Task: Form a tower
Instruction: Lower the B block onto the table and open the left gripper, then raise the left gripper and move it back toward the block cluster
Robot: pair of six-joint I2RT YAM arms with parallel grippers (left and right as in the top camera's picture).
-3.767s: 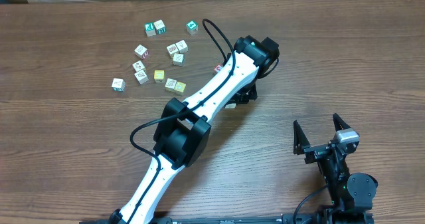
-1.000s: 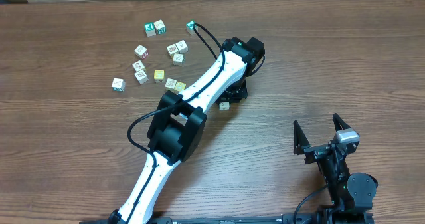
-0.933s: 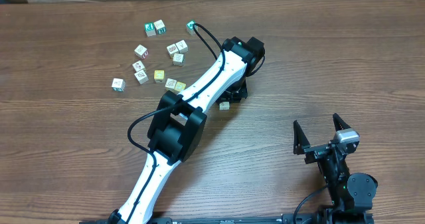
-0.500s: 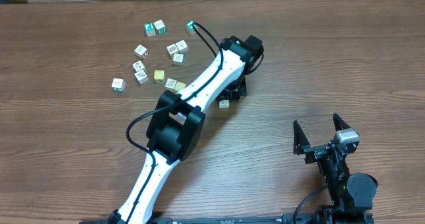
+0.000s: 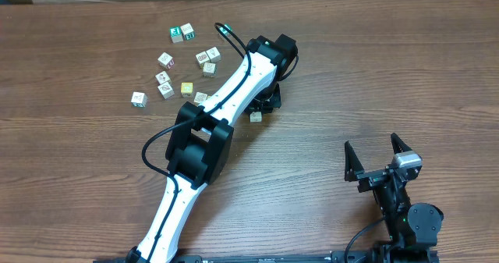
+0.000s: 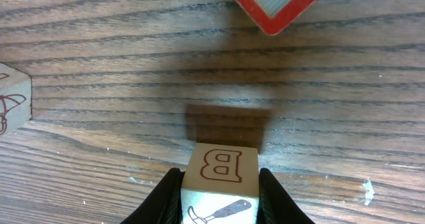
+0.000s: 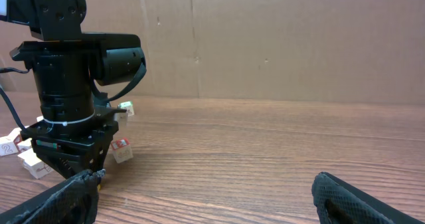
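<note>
Pinching one B cube [image 6: 220, 174] between narrow jaws, the left gripper [image 6: 220, 201] is holding it just above the table [image 6: 345, 117]. Two more cubes are showing nearby: a red-bordered one [image 6: 275, 1] ahead, another [image 6: 13, 98] at left. Overhead, some ten single cubes [image 5: 187, 88] are lying scattered beside the arm; whether a tower is standing, I cannot tell. The right gripper [image 5: 373, 150] is gaping wide, empty, well apart.
</note>
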